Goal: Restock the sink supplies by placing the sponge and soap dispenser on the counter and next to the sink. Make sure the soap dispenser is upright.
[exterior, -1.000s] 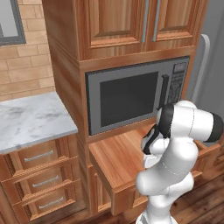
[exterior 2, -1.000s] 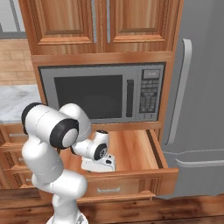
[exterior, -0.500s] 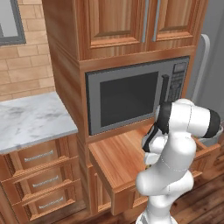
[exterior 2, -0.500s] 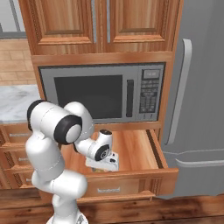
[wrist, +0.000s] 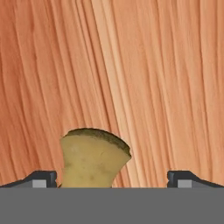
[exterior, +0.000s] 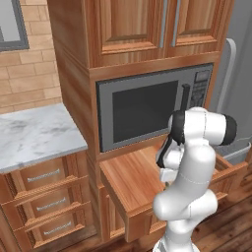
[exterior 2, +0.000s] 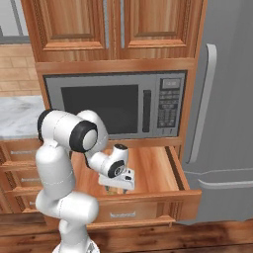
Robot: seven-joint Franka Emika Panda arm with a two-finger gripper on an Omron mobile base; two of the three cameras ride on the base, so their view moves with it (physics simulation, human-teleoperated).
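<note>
- Gripper point(wrist: 112, 183) is spread wide, the sponge point(wrist: 94, 158) between its tips, nearer one side.
- Closing off-centre could push it across the drawer point(exterior 2: 153, 170) floor.

Sponge point(wrist: 93, 158) between gripper fingertips point(wrist: 43, 178), bare wood beyond
</note>
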